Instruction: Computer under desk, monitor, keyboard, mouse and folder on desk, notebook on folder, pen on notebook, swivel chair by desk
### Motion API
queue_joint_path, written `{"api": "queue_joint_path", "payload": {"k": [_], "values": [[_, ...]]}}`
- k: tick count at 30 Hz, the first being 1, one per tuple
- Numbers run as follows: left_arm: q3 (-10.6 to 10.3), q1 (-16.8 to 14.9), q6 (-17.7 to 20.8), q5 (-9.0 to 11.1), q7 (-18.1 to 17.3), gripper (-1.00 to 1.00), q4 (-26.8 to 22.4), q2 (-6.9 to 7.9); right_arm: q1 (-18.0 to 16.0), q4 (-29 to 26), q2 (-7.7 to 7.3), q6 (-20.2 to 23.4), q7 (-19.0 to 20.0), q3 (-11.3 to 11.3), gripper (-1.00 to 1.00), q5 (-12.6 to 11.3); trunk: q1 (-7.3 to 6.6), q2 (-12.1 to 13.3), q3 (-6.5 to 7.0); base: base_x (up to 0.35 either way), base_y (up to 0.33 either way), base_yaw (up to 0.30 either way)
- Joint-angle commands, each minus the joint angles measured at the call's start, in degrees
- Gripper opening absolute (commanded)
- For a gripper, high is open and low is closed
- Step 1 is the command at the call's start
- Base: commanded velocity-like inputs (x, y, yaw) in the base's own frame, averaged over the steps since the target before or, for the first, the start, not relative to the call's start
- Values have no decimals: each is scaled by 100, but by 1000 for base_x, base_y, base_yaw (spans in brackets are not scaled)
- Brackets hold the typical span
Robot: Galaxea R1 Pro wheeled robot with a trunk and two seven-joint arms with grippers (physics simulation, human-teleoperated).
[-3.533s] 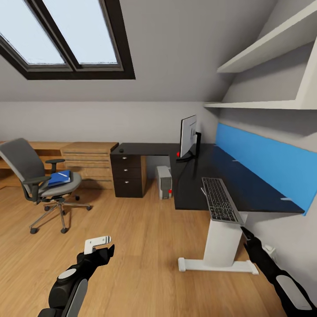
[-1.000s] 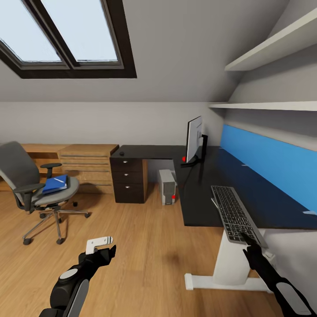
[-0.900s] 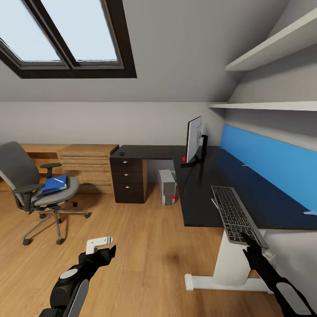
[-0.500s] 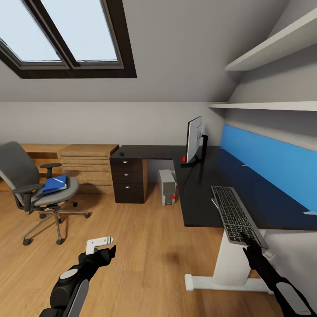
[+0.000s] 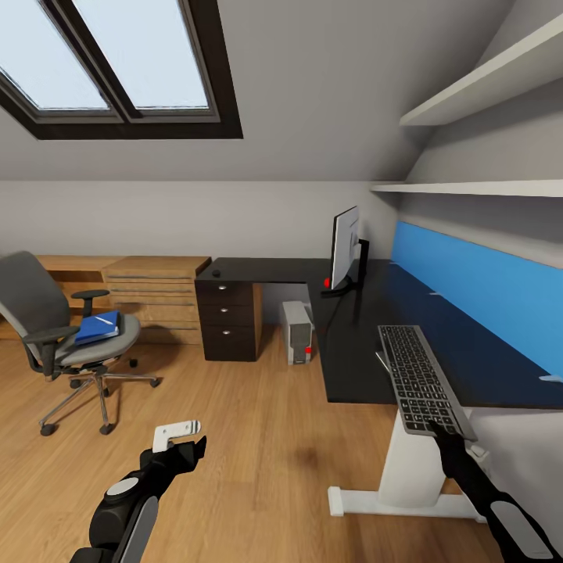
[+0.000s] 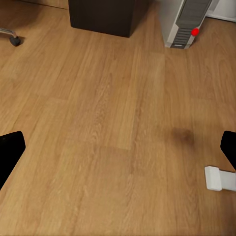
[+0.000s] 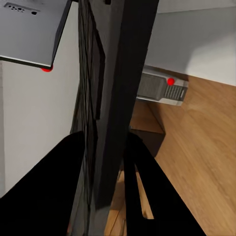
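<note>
Keyboard (image 5: 422, 381) at the desk (image 5: 367, 344) front edge, clamped in the right gripper (image 5: 438, 428).
Thin, full-width, dark grey keys with a silver rim; it lies lengthwise on the glossy black top, its near end overhanging the front edge above the white leg, where the right gripper grasps it, one black finger (image 7: 54, 191) on each face of the slab in the right wrist view. Against half a second ago its far end sits slightly closer to the blue back panel (image 5: 477, 297). Monitor (image 5: 345, 249) stands well beyond it toward the desk's inner corner; grey tower computer (image 5: 298, 331) on the floor below; black mouse (image 5: 216, 274) on the far-left corner above the drawer unit (image 5: 227, 320). Blue folder (image 5: 99, 327) with white pen (image 5: 104, 319) lies on the swivel chair (image 5: 59, 336) seat, well apart. Left gripper (image 5: 178, 442) hangs released over bare plank floor (image 6: 118, 123), fingers spread.
</note>
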Motion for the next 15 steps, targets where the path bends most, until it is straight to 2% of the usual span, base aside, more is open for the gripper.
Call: {"api": "queue_joint_path", "payload": {"k": [1,6,11,15], "values": [[-6,-4,21,61,51,100,-6,0,-5,5,1,51,3,-12,-100,-39,0,-3,-6,0,0,0],[-7,-4,15,55,51,100,-6,0,-3,-61,1,50,125,-10,-100,-30,-66,117,47,0,0,0],[-5,-4,13,52,51,100,-6,0,-3,-592,25,44,261,12,-100,15,-176,318,137,0,0,0],[-3,-4,12,53,51,100,-6,0,-3,-960,202,42,267,33,-100,318,-264,478,209,0,0,0]]}}
